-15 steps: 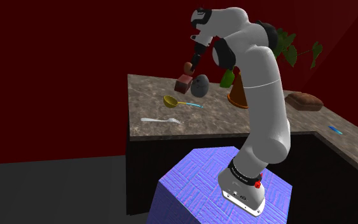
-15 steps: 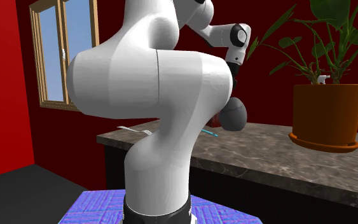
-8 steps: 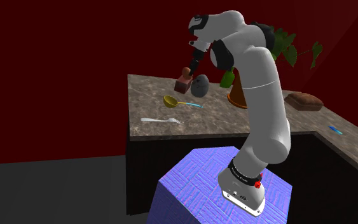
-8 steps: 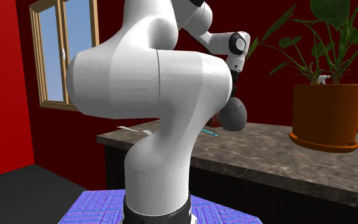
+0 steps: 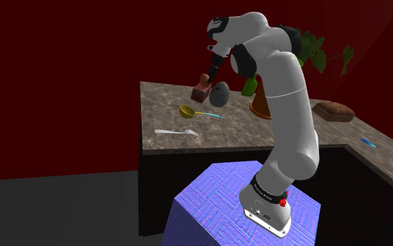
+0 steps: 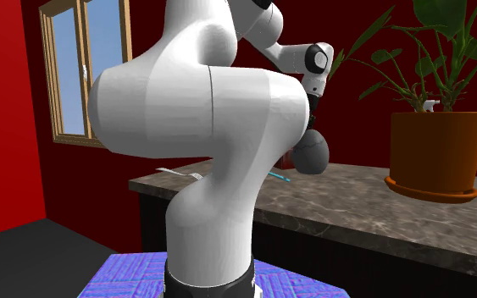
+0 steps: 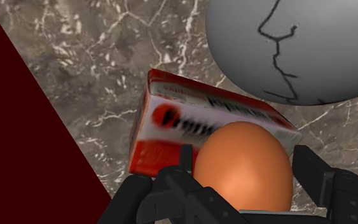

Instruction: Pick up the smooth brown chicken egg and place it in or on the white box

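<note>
My gripper (image 7: 245,191) is shut on a smooth brown egg (image 7: 244,164), one black finger on each side of it. Just beyond the egg lies a small box with red and white print (image 7: 190,121), tilted on the marble counter. In the shoulder view the gripper (image 5: 206,75) hangs with the egg (image 5: 204,79) right above that box (image 5: 201,91), near the counter's far edge. A large grey egg-shaped thing with a dark crack (image 7: 298,44) stands against the box, on the box's right in the shoulder view (image 5: 219,94).
On the counter (image 5: 257,129) lie a yellow ladle (image 5: 187,110) and a white fork (image 5: 176,131), nearer the front. A potted plant (image 5: 261,101), a brown loaf (image 5: 334,110) and a blue pen (image 5: 368,142) sit toward the shoulder view's right. A dark red wall stands behind.
The hand with the egg has shifted a little to the shoulder view's left and settled over the box. Nothing differs from the half-second-old frames.
</note>
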{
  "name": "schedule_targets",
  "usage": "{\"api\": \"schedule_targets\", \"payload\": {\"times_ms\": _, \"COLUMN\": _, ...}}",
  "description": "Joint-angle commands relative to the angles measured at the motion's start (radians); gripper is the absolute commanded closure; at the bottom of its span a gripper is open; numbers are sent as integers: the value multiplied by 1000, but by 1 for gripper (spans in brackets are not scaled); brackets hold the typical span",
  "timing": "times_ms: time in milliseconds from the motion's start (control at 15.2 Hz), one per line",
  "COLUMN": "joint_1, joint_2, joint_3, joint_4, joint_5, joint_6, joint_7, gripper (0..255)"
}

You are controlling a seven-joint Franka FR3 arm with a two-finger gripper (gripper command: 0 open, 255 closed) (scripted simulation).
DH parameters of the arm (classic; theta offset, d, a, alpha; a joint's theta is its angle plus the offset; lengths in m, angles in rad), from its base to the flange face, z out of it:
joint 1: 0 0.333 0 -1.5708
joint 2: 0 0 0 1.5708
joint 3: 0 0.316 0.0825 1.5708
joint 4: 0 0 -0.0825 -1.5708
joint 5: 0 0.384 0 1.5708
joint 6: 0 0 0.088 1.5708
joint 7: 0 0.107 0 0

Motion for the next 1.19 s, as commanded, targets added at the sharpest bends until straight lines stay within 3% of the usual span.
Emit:
{"api": "schedule_targets", "payload": {"times_ms": 0, "joint_1": 0, "joint_2": 3, "joint_3": 1, "joint_4": -3, "joint_5": -1, "joint_6": 0, "joint_7": 0, "gripper": 0}}
{"api": "schedule_targets", "payload": {"times_ms": 330, "joint_1": 0, "joint_2": 3, "joint_3": 1, "joint_4": -2, "joint_5": 0, "joint_6": -1, "joint_7": 0, "gripper": 0}}
{"api": "schedule_targets", "payload": {"times_ms": 594, "joint_1": -66, "joint_2": -2, "joint_3": -1, "joint_4": 134, "joint_5": -15, "joint_6": -115, "joint_7": 29, "gripper": 0}}
{"api": "schedule_targets", "payload": {"times_ms": 1122, "joint_1": -66, "joint_2": -2, "joint_3": -1, "joint_4": 134, "joint_5": -15, "joint_6": -115, "joint_7": 29, "gripper": 0}}
